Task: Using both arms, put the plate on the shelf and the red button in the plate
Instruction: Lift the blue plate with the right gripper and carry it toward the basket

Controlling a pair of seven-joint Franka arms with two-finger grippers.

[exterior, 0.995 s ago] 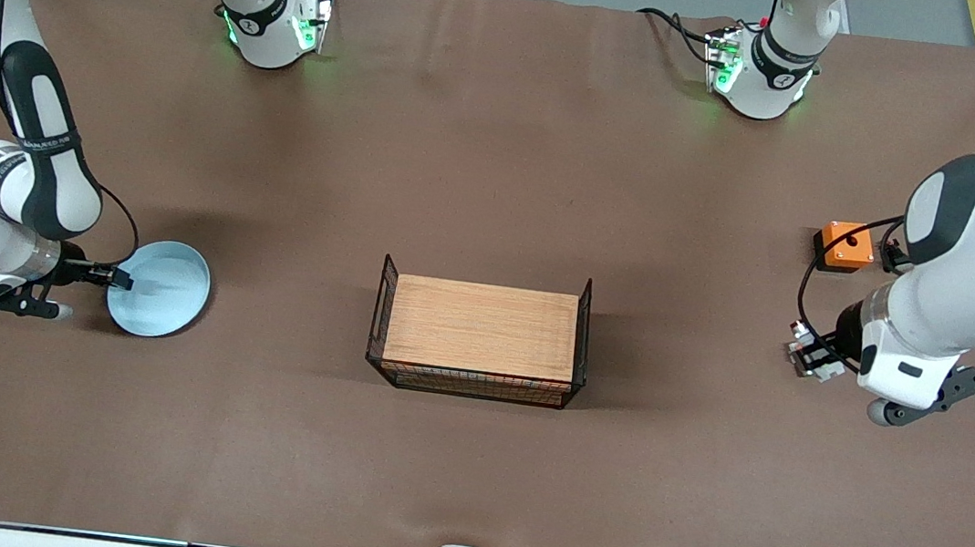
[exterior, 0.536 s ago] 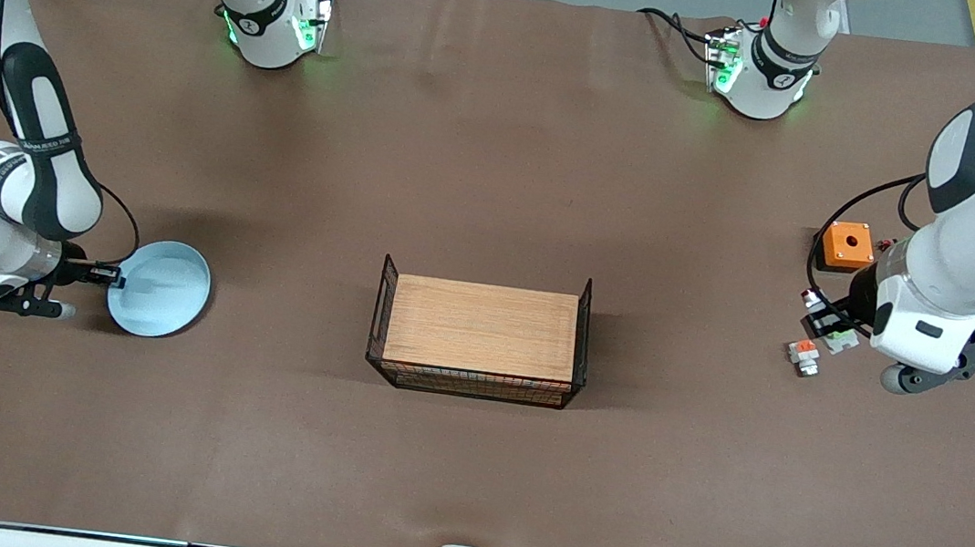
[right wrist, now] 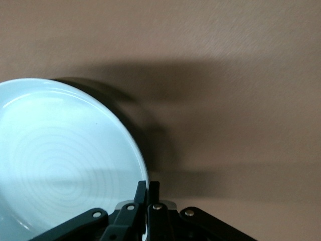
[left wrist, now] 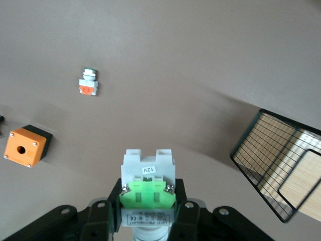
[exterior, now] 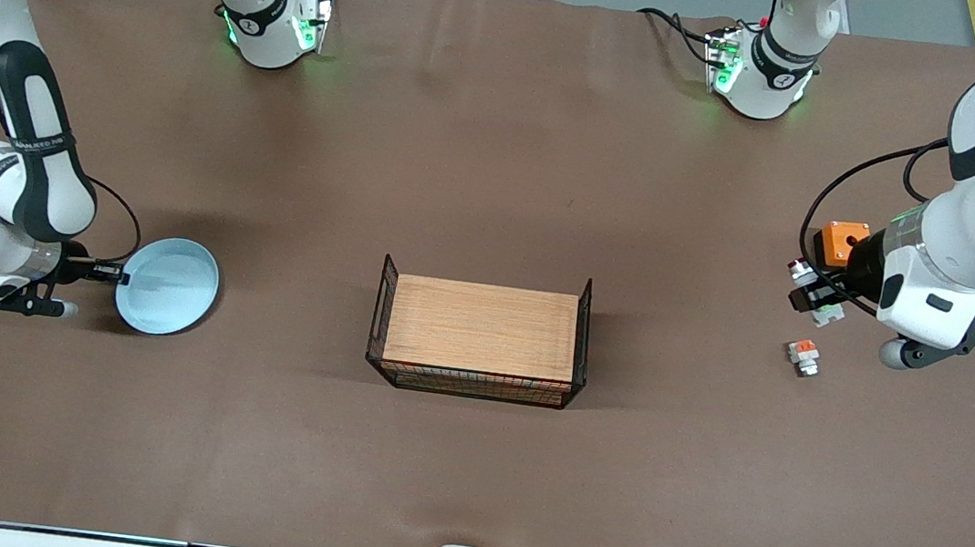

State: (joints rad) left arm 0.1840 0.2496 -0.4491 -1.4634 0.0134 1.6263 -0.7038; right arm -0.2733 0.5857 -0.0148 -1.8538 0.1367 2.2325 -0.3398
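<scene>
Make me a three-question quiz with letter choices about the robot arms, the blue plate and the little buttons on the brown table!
1. Where is the wire basket with the wooden board?
A. middle of the table
B. on the plate
C. under an arm's base

2. What colour is the square box with a hole?
A. purple
B. orange
C. yellow

3. What is the right gripper doing?
A. hanging open
B. holding a button
C. pinching the round pale blue plate

Answers:
1 A, it sits mid-table between the arms.
2 B, its top is bright orange.
3 C, its fingers are shut on the plate's rim; the left gripper holds the green-and-white red button.

Brown table (exterior: pixel 499 174), wire basket (exterior: pixel 480 342), orange box (exterior: pixel 840 241), orange-topped part (exterior: pixel 803 355)
</scene>
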